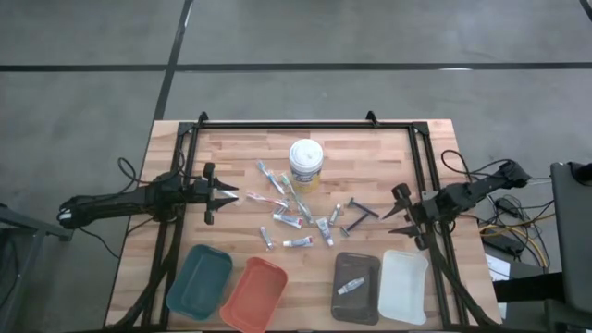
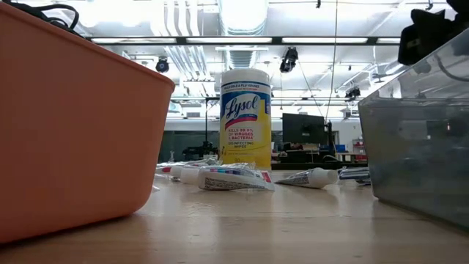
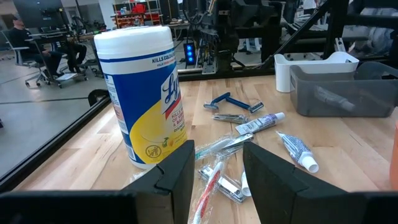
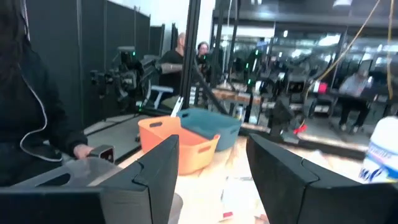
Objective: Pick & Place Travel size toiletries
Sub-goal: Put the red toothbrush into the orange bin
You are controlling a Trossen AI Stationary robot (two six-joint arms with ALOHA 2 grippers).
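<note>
Both grippers, left and right, wait with fingers apart (nothing held). The left should drop squarely over one toothbrush, clear of the wipes tub.

Two slender arms, matte black throughout. Left end effector and right end effector: flat, angular black fingers. Loose black cables looped beside each arm's rear joints.

A grey concrete floor crossed by dark seams surrounds the wooden tabletop. Beyond it, ceiling strip lights, ductwork, dark monitors and seated people at desks.
</note>
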